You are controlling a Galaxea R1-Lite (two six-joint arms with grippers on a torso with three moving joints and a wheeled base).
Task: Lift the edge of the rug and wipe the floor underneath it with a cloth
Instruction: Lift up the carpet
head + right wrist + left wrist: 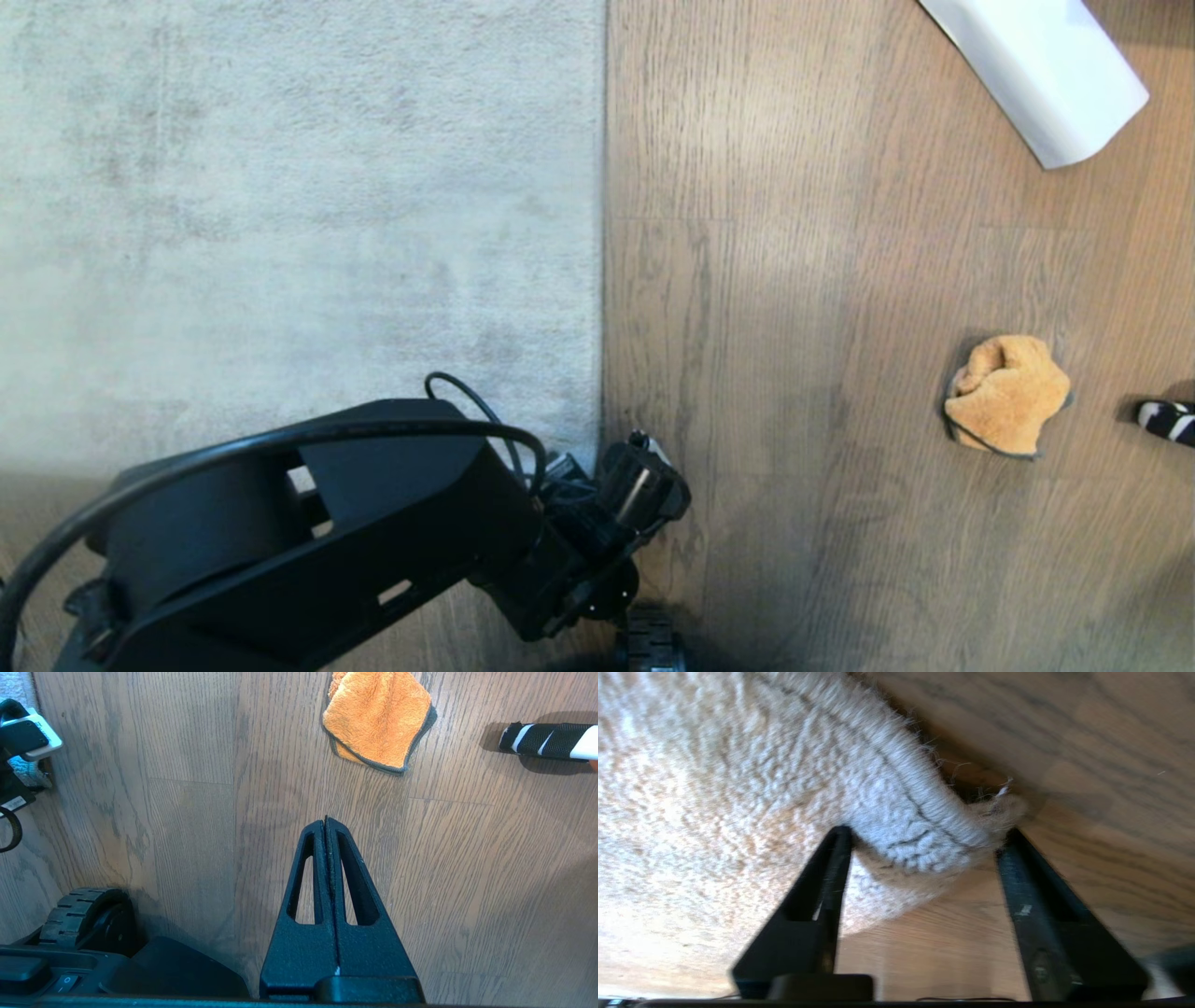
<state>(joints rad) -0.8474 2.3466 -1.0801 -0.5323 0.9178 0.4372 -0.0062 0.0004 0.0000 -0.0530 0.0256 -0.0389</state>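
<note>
Left end effector (924, 840) at the rug edge (934, 826)
Its fingers stood spread around the lifted corner; the right end effector (326, 823) was pressed together near the cloth (378, 718).

Wood-grain plank flooring (840, 327), brown-grey with dark grain lines, plank seams visible. Large pale grey rug (280, 205) lies flat on the left half, straight border running top to bottom. Soft shadow darkens the near floor. White rolled sheet (1046, 65) lies far right.
</note>
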